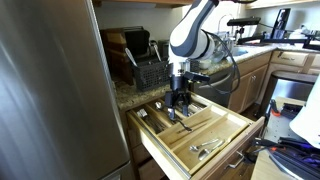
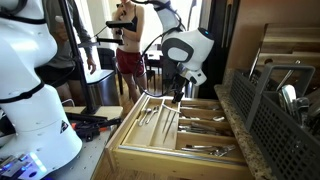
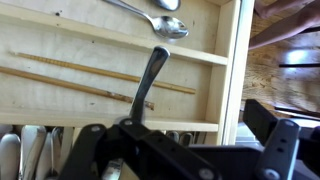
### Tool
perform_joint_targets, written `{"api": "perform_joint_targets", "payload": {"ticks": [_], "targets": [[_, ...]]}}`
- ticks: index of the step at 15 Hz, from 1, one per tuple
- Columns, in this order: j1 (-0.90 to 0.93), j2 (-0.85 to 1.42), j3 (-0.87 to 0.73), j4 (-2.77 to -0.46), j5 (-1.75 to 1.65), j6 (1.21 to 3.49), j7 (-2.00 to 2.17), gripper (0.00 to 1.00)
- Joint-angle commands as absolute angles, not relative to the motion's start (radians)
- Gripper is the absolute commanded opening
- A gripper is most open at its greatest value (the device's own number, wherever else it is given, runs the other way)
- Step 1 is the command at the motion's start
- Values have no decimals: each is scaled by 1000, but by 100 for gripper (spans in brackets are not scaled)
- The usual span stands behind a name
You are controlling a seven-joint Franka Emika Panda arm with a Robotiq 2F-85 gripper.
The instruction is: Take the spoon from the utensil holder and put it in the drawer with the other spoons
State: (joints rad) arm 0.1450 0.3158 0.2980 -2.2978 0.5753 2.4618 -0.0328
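The pale wooden drawer (image 1: 232, 126) (image 2: 128, 140) (image 3: 226, 90) stands pulled out. My gripper (image 1: 180, 100) (image 2: 180, 96) (image 3: 190, 150) hangs over it, open, with nothing between its fingers. In the wrist view the silvery spoon (image 3: 152, 65) lies loose just ahead of the jaws. Its handle crosses a divider and ends in the compartment beyond. Other silvery spoons (image 3: 20, 155) fill the compartment at the lower left. The black openwork utensil holder (image 1: 150, 72) (image 2: 275, 120) stands on the counter behind the drawer, with silvery utensils in it.
Two wooden chopsticks (image 3: 100, 72) lie in the compartment beside the spoon handle. More cutlery (image 1: 206, 147) lies at the drawer's front. A steel fridge (image 1: 50, 90) flanks the drawer. A person (image 2: 128, 50) stands behind, and a white robot body (image 2: 30, 80) is close by.
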Motion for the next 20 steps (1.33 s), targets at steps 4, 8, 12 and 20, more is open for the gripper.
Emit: {"api": "perform_joint_targets", "payload": {"ticks": [4, 8, 12, 20], "targets": [[151, 319, 291, -2297, 580, 2463, -34, 100], [147, 338, 295, -2304, 599, 2479, -41, 100], [144, 352, 298, -2311, 615, 2488, -40, 100], [153, 371, 296, -2313, 640, 2508, -21, 100]]}}
